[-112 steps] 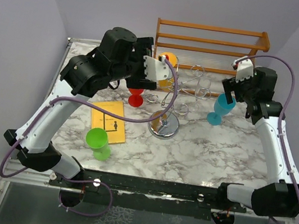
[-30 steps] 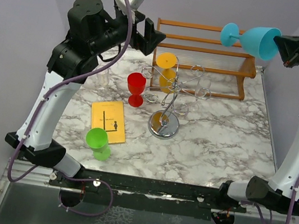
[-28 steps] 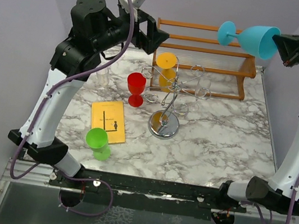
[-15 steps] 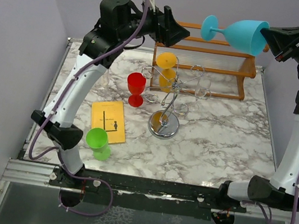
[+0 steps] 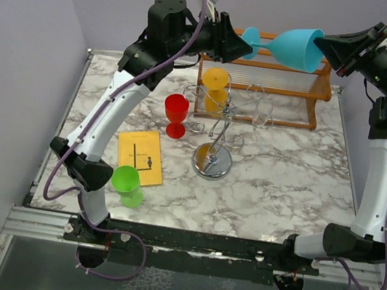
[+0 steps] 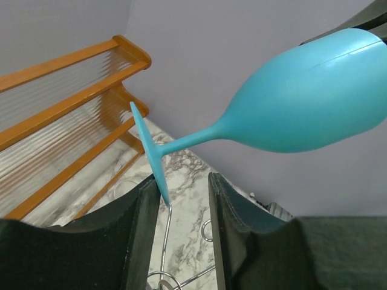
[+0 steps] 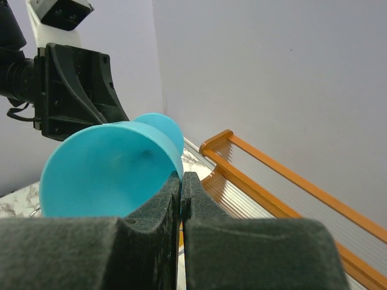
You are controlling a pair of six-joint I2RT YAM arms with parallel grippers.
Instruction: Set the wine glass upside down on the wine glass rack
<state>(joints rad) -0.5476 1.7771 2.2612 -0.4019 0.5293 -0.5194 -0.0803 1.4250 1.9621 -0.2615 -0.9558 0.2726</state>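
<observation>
Aloft, right tool (image 7: 181, 178) pinches teal wine glass (image 7: 103, 169) rim.

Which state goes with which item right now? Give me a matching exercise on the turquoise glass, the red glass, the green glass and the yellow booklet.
Items:
1. turquoise plastic wine glass
2. red plastic wine glass
3. green plastic wine glass
4. flat yellow paper booklet

States:
A. lying flat on the marble table
B. standing just left of the silver wire glass rack
C. held sideways, high above the table
D. by the table's near edge, next to the booklet

Pairs: 1-C, 2-B, 3-D, 4-A.
</observation>
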